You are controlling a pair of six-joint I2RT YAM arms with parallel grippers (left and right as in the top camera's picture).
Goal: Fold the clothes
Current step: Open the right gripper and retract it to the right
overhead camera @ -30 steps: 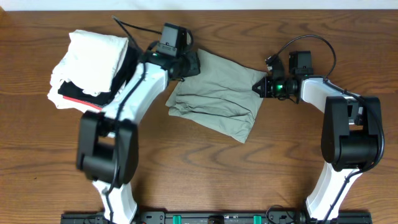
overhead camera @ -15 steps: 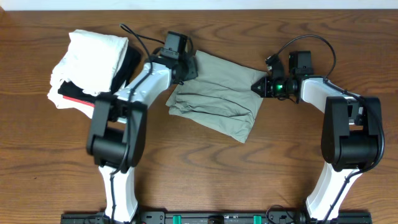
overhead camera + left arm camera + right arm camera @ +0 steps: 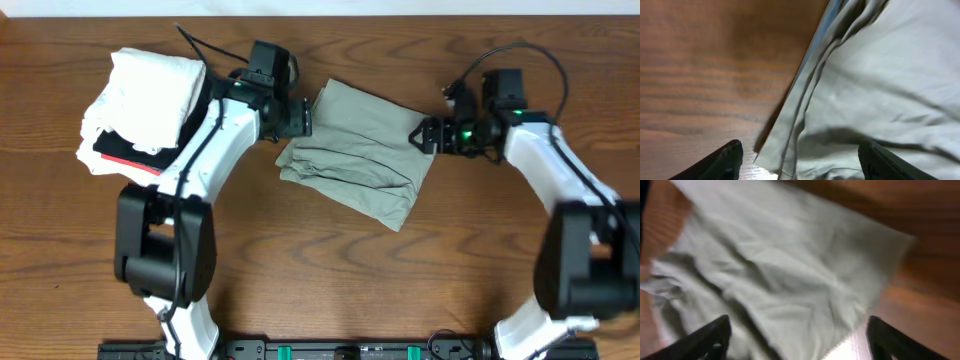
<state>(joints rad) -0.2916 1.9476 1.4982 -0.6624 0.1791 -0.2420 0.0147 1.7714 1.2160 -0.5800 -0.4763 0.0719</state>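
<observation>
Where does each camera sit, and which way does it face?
Overhead: above the table, looking straight down; shows both arms, left pincer and right pincer flanking the garment.
Left wrist: on the left arm, looking down between its open fingers at the garment's edge and the table.
Right wrist: on the right arm, looking down between its open fingers at a garment corner.
Shared: both wrist views show the garment on the table.

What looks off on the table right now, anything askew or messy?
The folded khaki garment lies askew to the edges of the table, its layers bunched and wrinkled along the side toward the robot. The white garments at left are loosely heaped. Nothing looks spilled or damaged.
</observation>
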